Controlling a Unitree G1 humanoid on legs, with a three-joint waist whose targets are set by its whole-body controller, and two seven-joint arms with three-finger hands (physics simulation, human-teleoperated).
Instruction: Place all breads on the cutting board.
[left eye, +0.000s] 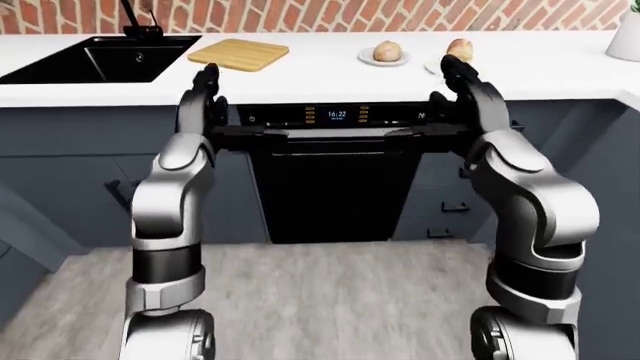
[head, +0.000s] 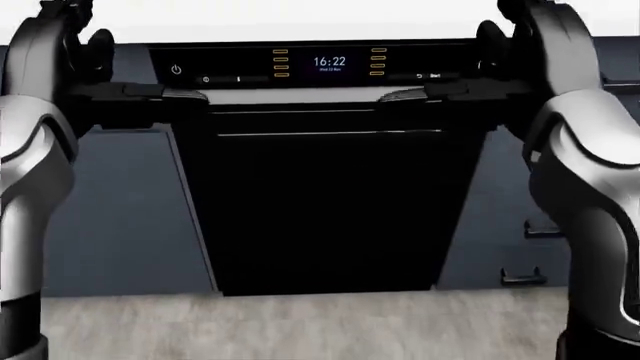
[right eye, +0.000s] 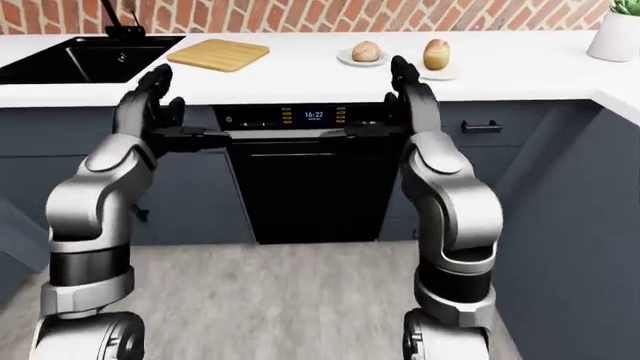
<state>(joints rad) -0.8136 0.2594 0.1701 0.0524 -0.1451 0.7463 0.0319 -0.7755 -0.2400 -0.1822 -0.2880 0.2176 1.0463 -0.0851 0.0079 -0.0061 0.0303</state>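
Observation:
A wooden cutting board (right eye: 218, 54) lies on the white counter (right eye: 300, 75), right of the black sink (right eye: 85, 58). A round bread (right eye: 366, 51) sits on a small plate, and an oval bread (right eye: 436, 54) sits on a second plate to its right. My left hand (right eye: 150, 90) and right hand (right eye: 407, 81) are raised with fingers open and empty, below the counter's near edge and apart from the breads.
A black dishwasher (right eye: 312, 180) with a lit panel stands under the counter between dark blue cabinets. A white pot (right eye: 612, 36) stands at the counter's right. A cabinet side (right eye: 590, 225) juts in at the right. Brick wall behind, grey wood floor below.

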